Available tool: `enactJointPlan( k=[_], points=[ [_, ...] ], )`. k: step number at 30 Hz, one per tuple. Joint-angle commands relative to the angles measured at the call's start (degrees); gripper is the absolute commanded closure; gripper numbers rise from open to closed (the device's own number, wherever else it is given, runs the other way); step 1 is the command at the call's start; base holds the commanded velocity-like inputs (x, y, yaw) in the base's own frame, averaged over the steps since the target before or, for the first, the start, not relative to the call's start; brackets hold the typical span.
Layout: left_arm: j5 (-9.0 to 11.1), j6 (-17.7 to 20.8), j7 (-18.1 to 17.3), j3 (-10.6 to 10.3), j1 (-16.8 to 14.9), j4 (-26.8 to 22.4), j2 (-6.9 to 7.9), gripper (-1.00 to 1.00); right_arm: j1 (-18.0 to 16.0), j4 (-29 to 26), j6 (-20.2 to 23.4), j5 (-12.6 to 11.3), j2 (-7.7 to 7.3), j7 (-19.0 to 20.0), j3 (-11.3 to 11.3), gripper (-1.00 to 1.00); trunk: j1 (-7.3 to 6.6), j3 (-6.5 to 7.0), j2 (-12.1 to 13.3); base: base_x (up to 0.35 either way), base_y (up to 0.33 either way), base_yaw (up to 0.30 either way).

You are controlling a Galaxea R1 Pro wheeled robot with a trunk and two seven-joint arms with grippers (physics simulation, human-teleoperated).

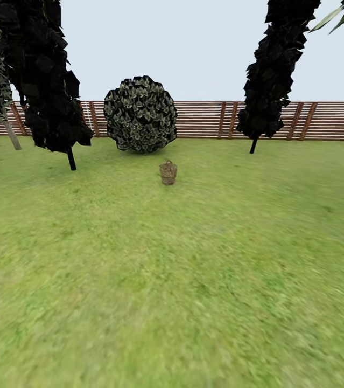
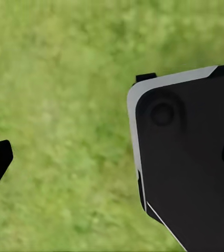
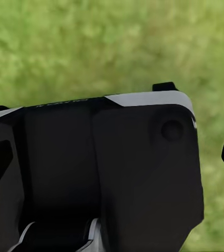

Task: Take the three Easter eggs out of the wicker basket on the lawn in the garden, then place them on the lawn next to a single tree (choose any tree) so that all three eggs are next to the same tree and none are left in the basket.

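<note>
Head view, left to right: dark cone tree (image 1: pixel 48 81), round bush (image 1: pixel 140 114), wicker basket (image 1: pixel 168 172) upright on lawn (image 1: pixel 172 280), second cone tree (image 1: pixel 276 70); slat fence (image 1: pixel 204 119) behind. Basket well ahead, roughly centred, neither arm nearer. Eggs not discernible. Both hands open and empty.

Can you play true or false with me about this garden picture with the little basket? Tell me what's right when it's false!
1. The wicker basket stands on the lawn. True.
2. The basket is in front of a round bush. True.
3. The basket hangs from a dark cone-shaped tree. False: it sits on the grass, apart from both dark trees.
4. A brick wall closes the back of the garden. False: it is a brown wooden slat fence.
5. The basket is right at the robot's feet. False: it is well ahead, far across the grass.
</note>
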Motion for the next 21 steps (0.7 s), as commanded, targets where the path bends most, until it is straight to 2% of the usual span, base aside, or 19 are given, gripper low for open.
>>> enactJointPlan(
  k=[1,21],
  points=[
    [-0.01,-0.18,0.3,-0.46,-0.05,0.04,0.01,-1.0,-0.01,-0.16,0.35,-0.05,0.06,0.04,-0.27,-1.0,0.06,-0.12,-0.11,0.263,0.211,0.0],
    [-0.08,-0.12,0.3,-0.49,-0.05,0.12,-0.04,-1.0,-0.01,-0.08,0.35,0.0,0.16,0.1,-0.16,-1.0,0.06,-0.12,-0.11,0.263,0.211,0.0]
  ],
)
